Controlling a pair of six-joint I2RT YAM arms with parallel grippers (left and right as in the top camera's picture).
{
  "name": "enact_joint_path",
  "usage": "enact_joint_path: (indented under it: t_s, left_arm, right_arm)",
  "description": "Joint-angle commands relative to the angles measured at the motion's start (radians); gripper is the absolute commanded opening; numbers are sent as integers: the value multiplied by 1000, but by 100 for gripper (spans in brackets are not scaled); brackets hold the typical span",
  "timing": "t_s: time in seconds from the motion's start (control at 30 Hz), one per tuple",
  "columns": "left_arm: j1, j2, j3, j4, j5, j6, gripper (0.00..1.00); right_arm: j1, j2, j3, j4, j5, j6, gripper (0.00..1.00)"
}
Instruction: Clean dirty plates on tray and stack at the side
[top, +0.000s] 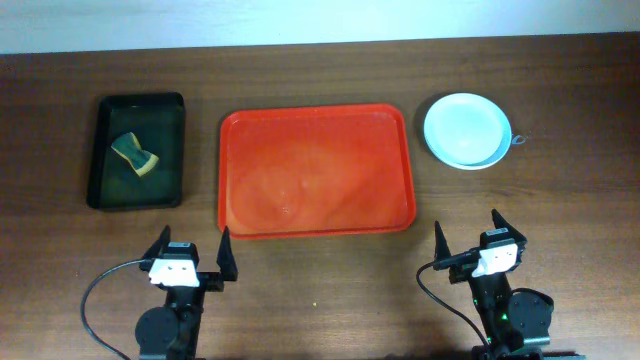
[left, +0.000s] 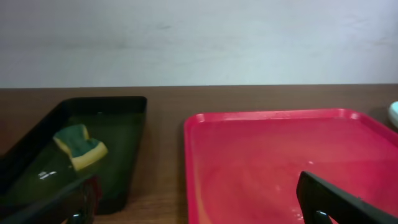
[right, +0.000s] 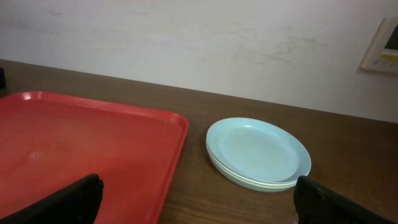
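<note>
Overall light: you have soft, even light in all three views, with no hard shadows on the table (top: 320, 75).
Glare: only small, faint glints show on the red tray (top: 300, 185); from overhead the plates (top: 466, 130) read almost white.
Reflections: the black tray (top: 137, 110) is glossy, with a small white glint in your left wrist view.
Shadows: only a thin, soft one under the plates' near rim.
Focus: both wrist views are slightly soft; the left fingers (left: 329, 199) and right fingers (right: 62, 202) are dark blurs along the bottom edge.
Colour: the tray looks orange overhead and pinker from your left wrist.
</note>
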Motion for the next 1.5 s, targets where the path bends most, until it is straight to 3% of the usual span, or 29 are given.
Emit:
enact_joint_path:
  t_s: [0.0,0.37,0.73,0.83,1.47]
  left_arm:
    - [-2,-10,-4,-6,-35,43,99]
    - [-2,-9,-4,-5,-74,84,100]
    - [10,-8,-5,-1,-115,8,99]
    - [11,-8,-4,-5,-71,105,99]
    - [11,-9,-4,-1,-71,104,99]
  right_arm:
    - [-5,-7,-8,-3,12,9,99]
    - [-5,-7,-8,-3,12,9,99]
    - [-5,-7,-8,-3,12,8,99]
    - [-5,-7,-8,-3,12,9,99]
    - [-5,-7,-8,-3,12,9,99]
